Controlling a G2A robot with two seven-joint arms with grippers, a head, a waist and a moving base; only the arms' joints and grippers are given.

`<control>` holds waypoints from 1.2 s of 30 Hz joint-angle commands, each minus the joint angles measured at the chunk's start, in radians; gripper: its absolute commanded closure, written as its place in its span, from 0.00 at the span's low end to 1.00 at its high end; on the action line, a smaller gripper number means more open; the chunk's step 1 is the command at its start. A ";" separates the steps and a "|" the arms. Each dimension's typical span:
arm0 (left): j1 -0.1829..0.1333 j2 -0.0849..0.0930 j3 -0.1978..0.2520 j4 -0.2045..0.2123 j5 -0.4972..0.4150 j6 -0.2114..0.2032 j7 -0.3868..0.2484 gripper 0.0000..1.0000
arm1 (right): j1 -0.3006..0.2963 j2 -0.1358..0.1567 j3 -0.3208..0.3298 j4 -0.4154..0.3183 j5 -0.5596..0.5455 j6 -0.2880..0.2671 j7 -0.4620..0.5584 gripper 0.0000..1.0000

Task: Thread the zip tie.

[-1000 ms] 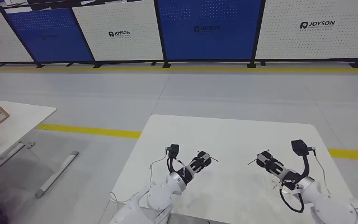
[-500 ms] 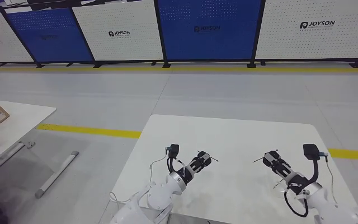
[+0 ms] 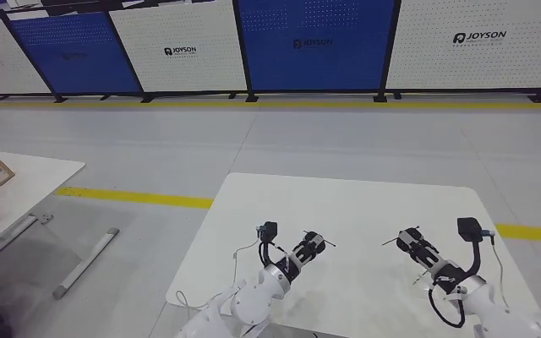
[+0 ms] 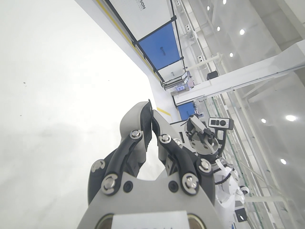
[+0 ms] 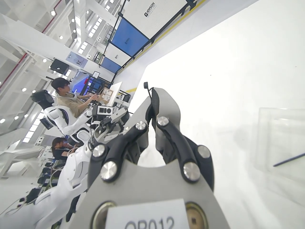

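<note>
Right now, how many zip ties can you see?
3. First zip tie pinched in the right gripper; second zip tie, a thin black strip, in the left gripper; third zip tie in the clear tray. Others may be hidden.

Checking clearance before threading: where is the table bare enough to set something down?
Bare: the table beyond both grippers, and the strip between left gripper and right gripper, shut on a zip tie. Crowded: around the clear tray near the right gripper.

Thin black zip tie (image 5: pixel 145 85), head protruding from right claw (image 5: pixel 153 96).
</note>
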 commanded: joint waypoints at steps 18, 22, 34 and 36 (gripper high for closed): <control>-0.003 -0.003 0.010 0.005 0.012 -0.002 0.017 1.00 | 0.168 -0.043 -0.189 0.115 0.005 0.056 0.049 1.00; -0.003 -0.003 0.010 0.005 0.012 -0.002 0.017 1.00 | 0.214 -0.059 -0.246 0.161 0.004 0.056 0.055 1.00; -0.003 -0.003 0.010 0.005 0.012 -0.002 0.017 1.00 | 0.235 -0.071 -0.278 0.184 -0.010 0.041 0.035 1.00; -0.003 -0.003 0.010 0.005 0.012 -0.002 0.017 1.00 | 0.235 -0.071 -0.278 0.184 -0.010 0.041 0.035 1.00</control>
